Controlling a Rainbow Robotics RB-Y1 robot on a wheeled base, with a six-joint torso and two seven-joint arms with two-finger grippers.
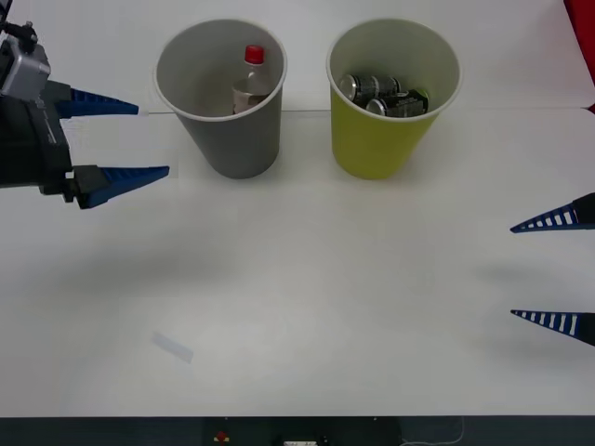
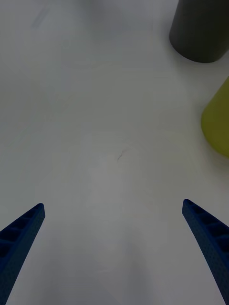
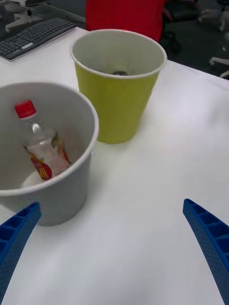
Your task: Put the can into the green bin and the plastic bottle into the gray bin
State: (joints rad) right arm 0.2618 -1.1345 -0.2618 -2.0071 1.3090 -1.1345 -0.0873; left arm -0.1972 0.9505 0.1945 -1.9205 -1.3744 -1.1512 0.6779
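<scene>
The gray bin (image 1: 223, 130) stands at the back left of the table with the plastic bottle (image 1: 249, 82) leaning inside it, red cap up. To its right, the green bin (image 1: 386, 139) holds dark drink cans. My left gripper (image 1: 130, 139) hangs open just left of the gray bin, nothing between its fingers. Far right, near the table's edge, my right gripper (image 1: 535, 271) is open and empty. The left wrist view shows the bottle (image 3: 43, 152) in the gray bin (image 3: 71, 190) and the green bin (image 3: 117, 102) behind.
A small pale strip of tape (image 1: 173, 347) lies on the white table (image 1: 307, 297) near the front left. A keyboard (image 3: 33, 35) lies on the table's far part, and a red chair sits beyond it. The right wrist view shows both bins' bases, gray (image 2: 200, 33) and green (image 2: 217, 124).
</scene>
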